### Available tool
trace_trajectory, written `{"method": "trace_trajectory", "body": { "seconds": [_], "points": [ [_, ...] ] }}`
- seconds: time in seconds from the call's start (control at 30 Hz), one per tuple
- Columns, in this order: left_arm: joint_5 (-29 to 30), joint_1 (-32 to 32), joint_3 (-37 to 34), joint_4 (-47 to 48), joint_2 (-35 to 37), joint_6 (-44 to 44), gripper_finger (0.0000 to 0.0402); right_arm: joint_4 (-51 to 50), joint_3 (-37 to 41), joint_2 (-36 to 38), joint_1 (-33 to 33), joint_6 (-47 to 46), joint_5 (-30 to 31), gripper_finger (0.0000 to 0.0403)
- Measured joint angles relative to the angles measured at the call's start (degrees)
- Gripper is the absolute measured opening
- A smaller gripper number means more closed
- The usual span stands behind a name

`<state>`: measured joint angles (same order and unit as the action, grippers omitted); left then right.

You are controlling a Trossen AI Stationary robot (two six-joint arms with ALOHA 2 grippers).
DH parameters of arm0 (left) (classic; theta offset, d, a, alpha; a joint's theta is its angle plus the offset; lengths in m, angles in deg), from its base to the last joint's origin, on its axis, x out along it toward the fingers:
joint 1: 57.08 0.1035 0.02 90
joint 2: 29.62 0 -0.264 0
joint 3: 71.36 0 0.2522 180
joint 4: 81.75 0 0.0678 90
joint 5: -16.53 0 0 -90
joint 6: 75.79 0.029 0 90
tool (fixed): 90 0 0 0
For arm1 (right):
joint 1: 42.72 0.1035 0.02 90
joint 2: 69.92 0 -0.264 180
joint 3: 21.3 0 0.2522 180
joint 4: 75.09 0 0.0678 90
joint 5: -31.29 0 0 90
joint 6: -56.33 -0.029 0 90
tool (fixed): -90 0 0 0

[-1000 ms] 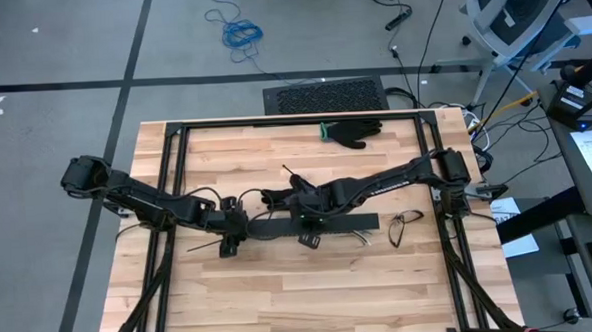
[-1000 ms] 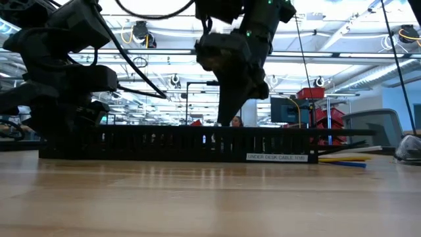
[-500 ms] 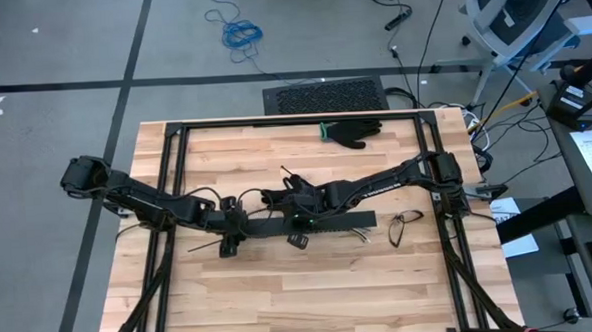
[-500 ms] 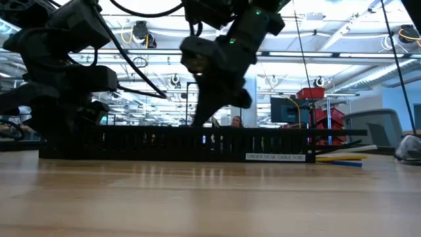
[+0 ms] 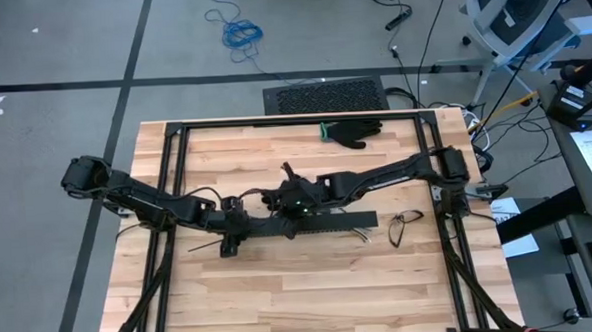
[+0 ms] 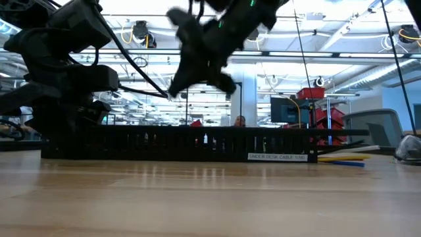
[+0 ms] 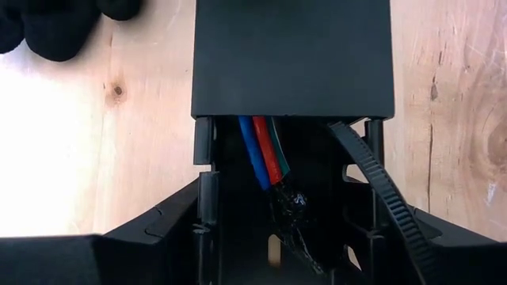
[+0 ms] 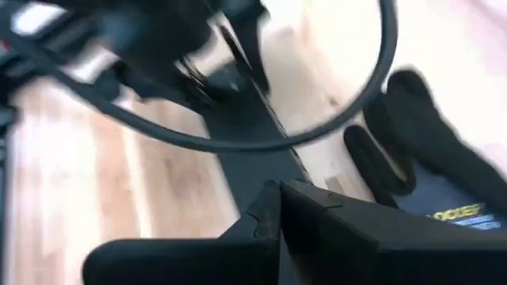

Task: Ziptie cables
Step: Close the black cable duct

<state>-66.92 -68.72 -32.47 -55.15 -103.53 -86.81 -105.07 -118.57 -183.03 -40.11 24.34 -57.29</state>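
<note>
Blue, red and green: three cables [image 7: 265, 154] inside one black channel [image 7: 291, 59].

The cables [image 7: 265, 158] show best in the left wrist view: a tight bundle of blue, red and green wires lying side by side inside the black slotted channel [image 7: 293, 59], coming out from under its solid cover. Below the coloured stretch the bundle turns dark and glossy, as if wrapped. A ribbed black zip tie [image 7: 380, 190] runs slantwise just beside the cables within the same channel. In the high view, thin wire ends [image 5: 362, 235] poke out near the channel's end.
</note>
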Motion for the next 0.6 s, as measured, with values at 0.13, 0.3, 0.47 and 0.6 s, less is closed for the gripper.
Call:
{"method": "trace_trajectory", "body": {
  "seconds": [0.13, 0.3, 0.47, 0.6],
  "points": [
    [0.0, 0.0, 0.0, 0.0, 0.0, -0.1, 0.0257, -8.5, -0.2, 3.3, 1.0, 1.6, 0.1, 0.0],
    [0.0, 0.0, 0.0, 0.1, 0.0, -0.2, 0.0257, -22.1, -0.1, 3.3, 2.9, 1.8, 0.3, 0.0],
    [0.0, 0.0, 0.0, 0.1, 0.0, -0.2, 0.0257, -27.9, -0.1, 2.9, 4.3, 1.6, 3.0, 0.0],
    [0.0, 0.0, 0.1, 0.2, 0.0, -0.2, 0.0257, -29.5, -0.1, 2.9, 4.2, 1.4, 3.4, 0.0]
  ]
}}
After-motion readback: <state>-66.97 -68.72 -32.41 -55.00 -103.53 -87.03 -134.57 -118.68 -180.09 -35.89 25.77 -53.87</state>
